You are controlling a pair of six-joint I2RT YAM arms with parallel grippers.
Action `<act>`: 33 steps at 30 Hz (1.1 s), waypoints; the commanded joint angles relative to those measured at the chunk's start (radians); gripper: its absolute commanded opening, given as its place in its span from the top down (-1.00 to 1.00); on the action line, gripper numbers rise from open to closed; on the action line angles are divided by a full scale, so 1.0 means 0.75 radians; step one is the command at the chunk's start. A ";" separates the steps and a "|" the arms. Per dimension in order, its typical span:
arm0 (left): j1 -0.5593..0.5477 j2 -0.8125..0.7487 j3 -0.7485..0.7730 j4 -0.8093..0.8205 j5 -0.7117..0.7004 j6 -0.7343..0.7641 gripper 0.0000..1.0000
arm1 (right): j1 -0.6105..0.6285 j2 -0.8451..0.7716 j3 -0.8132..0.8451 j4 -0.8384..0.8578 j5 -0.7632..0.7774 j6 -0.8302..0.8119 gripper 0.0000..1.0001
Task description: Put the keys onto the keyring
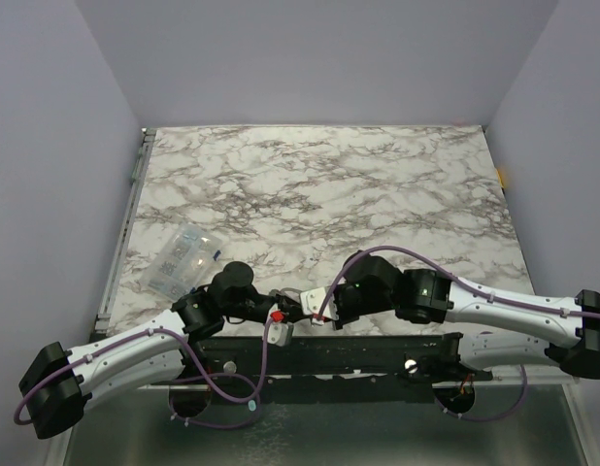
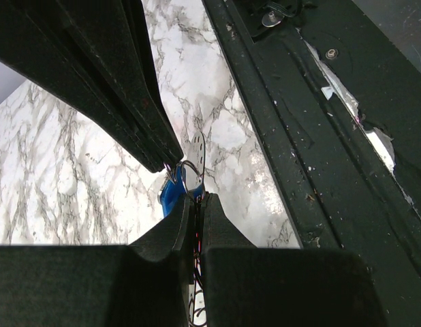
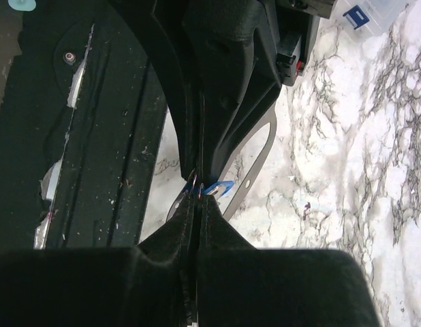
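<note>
Left gripper (image 2: 197, 201), fingers pressed together, seems to pinch keyring (image 2: 184, 167) above table's (image 2: 74, 177) near edge, blue key (image 2: 171, 195) and silver key (image 2: 197, 146) bunched at it, while right gripper (image 3: 197, 196), also clamped tight, meets it tip-to-tip, likely steadying for threading.

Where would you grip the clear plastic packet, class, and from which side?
Probably the right edge of the packet, nearest the left hand, approached low from that side. It lies flat on the marble table, so its top gives nothing to close on; only a thin edge can be pinched.
</note>
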 commanded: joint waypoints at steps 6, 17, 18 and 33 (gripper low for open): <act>-0.014 -0.001 0.043 0.001 0.010 0.029 1.00 | 0.016 0.025 0.052 -0.045 -0.030 -0.035 0.99; -0.020 0.011 0.045 -0.014 -0.020 0.027 1.00 | 0.036 0.024 0.049 -0.078 -0.046 -0.035 0.99; -0.021 0.010 0.045 -0.017 -0.025 0.030 1.00 | 0.039 0.020 0.048 -0.082 -0.045 -0.034 0.99; -0.023 0.005 0.045 -0.024 -0.049 0.045 1.00 | 0.060 -0.003 0.022 -0.079 -0.021 -0.032 0.99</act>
